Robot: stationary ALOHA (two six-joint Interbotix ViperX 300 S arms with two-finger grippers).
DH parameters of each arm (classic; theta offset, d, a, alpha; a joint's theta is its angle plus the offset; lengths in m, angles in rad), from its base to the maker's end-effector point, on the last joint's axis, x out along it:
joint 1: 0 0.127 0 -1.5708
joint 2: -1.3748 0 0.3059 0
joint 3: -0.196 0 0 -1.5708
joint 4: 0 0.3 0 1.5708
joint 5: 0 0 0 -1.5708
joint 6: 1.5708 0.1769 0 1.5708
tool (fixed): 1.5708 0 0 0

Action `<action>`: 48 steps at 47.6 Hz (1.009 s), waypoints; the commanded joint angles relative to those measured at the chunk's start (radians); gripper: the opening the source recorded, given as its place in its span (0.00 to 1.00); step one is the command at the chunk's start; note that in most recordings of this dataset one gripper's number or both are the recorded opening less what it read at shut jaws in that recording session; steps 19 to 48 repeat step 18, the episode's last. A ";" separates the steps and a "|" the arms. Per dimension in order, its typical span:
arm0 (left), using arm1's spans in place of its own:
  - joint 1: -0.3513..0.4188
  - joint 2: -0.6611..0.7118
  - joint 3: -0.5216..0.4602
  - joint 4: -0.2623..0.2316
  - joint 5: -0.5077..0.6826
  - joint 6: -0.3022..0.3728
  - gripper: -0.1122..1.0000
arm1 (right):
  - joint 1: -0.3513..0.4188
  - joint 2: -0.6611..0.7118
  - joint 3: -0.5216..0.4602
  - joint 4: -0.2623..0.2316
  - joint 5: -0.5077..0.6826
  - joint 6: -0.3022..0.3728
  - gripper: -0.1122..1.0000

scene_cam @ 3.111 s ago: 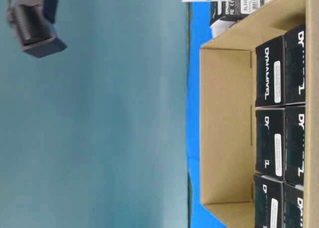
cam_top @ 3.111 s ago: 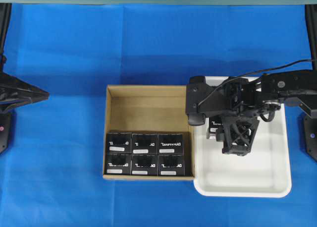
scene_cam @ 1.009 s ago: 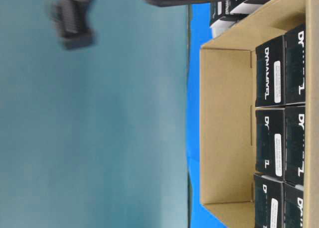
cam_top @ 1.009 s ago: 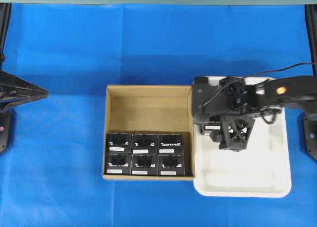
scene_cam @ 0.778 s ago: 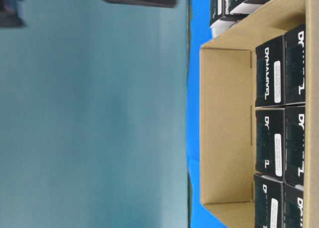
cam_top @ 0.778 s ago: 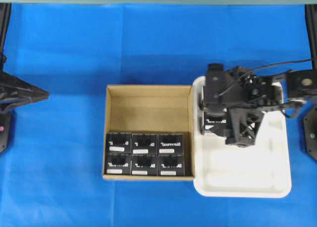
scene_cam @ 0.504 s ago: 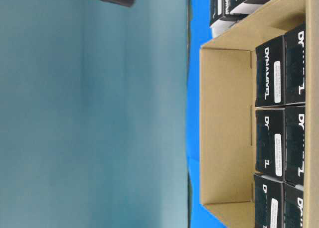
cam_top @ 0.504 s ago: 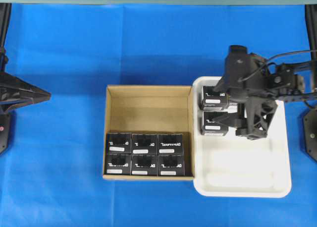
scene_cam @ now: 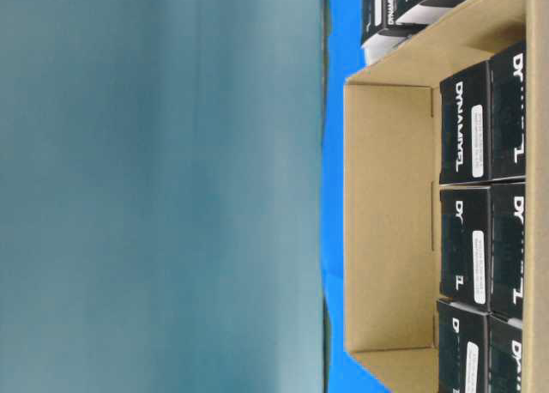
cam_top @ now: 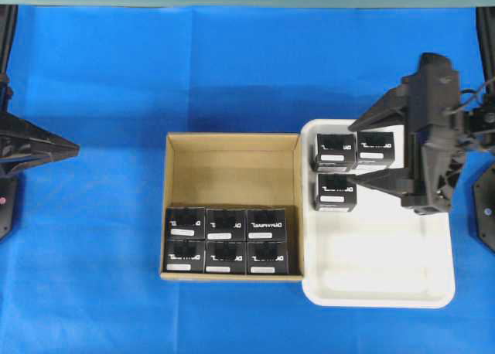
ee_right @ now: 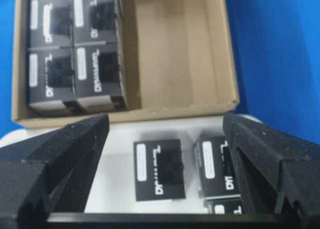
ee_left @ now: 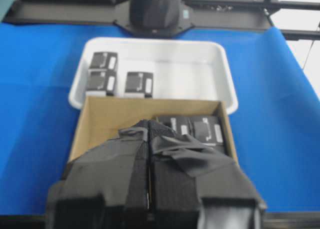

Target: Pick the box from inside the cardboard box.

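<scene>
Overhead exterior view: six boxes [cam_top: 226, 223] sit packed in the cardboard box [cam_top: 232, 141]. Right pincer [cam_top: 373, 151] spread, empty. Boxes appear rigid, light; grip opposite side faces.

overhead – top-down | table-level – sideways, close | both: cardboard box [cam_top: 232, 149]

The right gripper [cam_top: 370, 151] hangs with jaws spread wide, holding nothing. The left gripper [ee_left: 148, 189] sits pressed closed, its arm parked at the side.
</scene>
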 commanded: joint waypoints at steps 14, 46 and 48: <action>0.000 0.009 -0.025 0.002 -0.005 0.000 0.05 | 0.008 -0.061 0.026 0.006 -0.041 0.040 0.94; 0.000 0.009 -0.025 0.002 -0.006 0.000 0.05 | 0.009 -0.063 0.028 0.008 -0.043 0.040 0.94; 0.000 0.009 -0.025 0.002 -0.006 0.000 0.05 | 0.009 -0.063 0.028 0.008 -0.043 0.040 0.94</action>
